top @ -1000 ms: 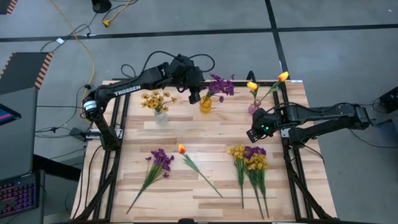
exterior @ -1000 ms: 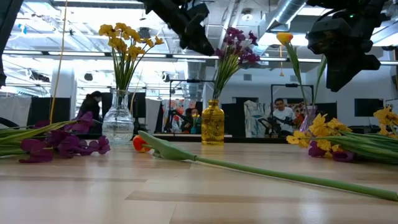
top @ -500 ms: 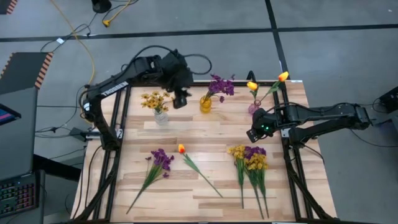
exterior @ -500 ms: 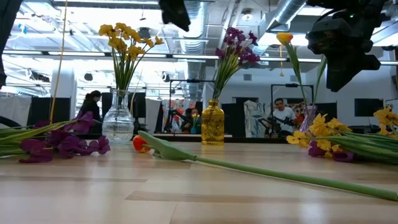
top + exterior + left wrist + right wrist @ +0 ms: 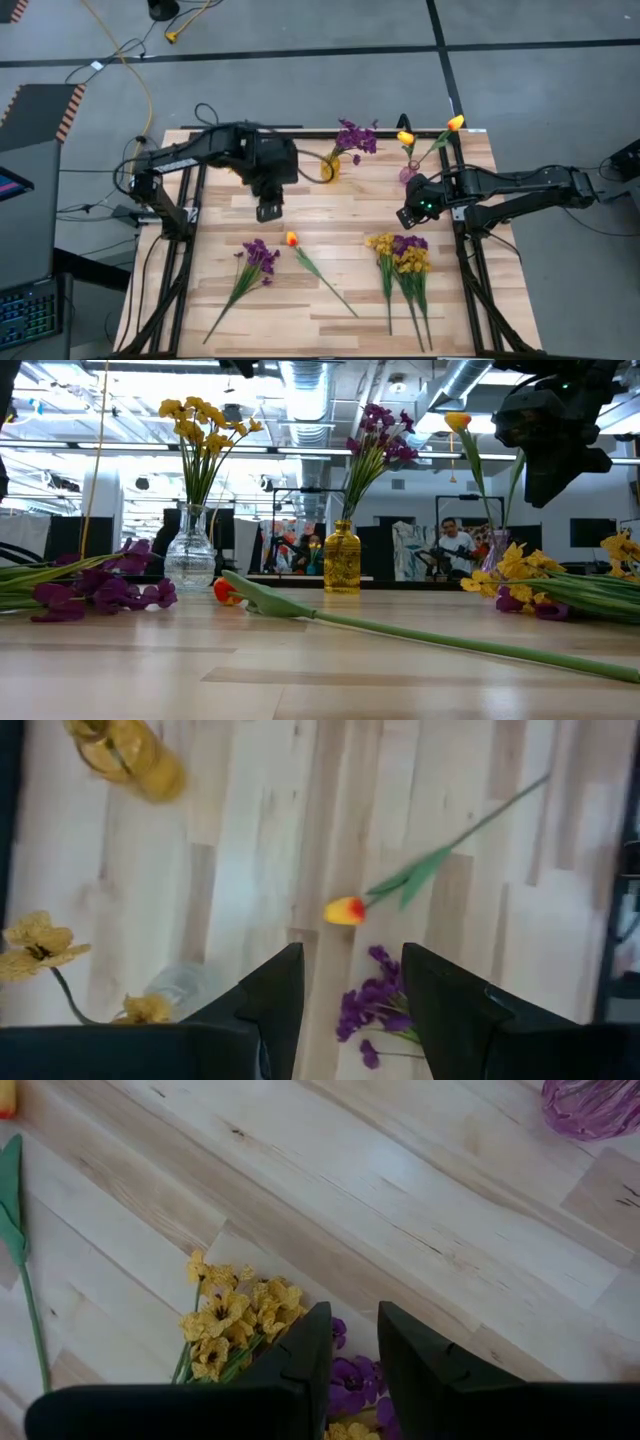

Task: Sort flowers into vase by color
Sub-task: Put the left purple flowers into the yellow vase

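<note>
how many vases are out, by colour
clear vase: 1
yellow vase: 1
purple vase: 1
total: 3

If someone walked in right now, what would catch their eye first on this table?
Probably the three vases along the far edge: yellow blossoms in a clear vase, purple flowers in an amber vase, and tulips in a pink vase. Next, the loose flowers in front: a purple bunch, a single tulip and a mixed yellow-purple pile. The left end effector hangs empty above the table.
</note>
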{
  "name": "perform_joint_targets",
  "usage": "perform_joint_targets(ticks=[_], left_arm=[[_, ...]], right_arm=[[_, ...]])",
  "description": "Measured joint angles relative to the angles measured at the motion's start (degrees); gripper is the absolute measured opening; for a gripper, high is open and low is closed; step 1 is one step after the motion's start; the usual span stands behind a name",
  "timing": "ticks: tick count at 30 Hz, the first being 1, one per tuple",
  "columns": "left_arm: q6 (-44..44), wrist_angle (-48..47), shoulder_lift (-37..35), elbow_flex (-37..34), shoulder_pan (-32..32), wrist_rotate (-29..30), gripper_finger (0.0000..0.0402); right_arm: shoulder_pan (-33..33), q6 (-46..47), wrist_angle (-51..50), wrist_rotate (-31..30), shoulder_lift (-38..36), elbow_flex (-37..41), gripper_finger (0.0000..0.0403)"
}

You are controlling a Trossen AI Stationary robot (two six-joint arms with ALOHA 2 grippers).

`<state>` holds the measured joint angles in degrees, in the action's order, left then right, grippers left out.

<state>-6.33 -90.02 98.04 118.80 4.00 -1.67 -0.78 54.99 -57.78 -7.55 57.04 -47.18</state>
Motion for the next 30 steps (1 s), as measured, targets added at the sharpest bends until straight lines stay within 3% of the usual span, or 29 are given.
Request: perform_joint_targets(ticks=[3,18,26,30], left_arm=[[-1.67,0.06,0.09,-0.02,-2.57,2.65,0.0157],[-19.34,0.01,0.07,-0.02,-12.97,2.03,0.0165],[-22.81,0.01,0.07,-0.02,-15.76,2.26,0.0223],[-22.91,0.01,0.07,-0.02,-17.46,5.19,0.0265]], right_arm=[[-0.02,0.02,0.0,0.0,0.01,0.0,0.0113],[-0.02,0.01,0.0,0.0,0.0,0.0,0.0113],[-0.02,0.01,0.0,0.0,0.01,0.0,0.0113],[-0.02,0.02,0.0,0.0,0.02,0.0,0.0113]])
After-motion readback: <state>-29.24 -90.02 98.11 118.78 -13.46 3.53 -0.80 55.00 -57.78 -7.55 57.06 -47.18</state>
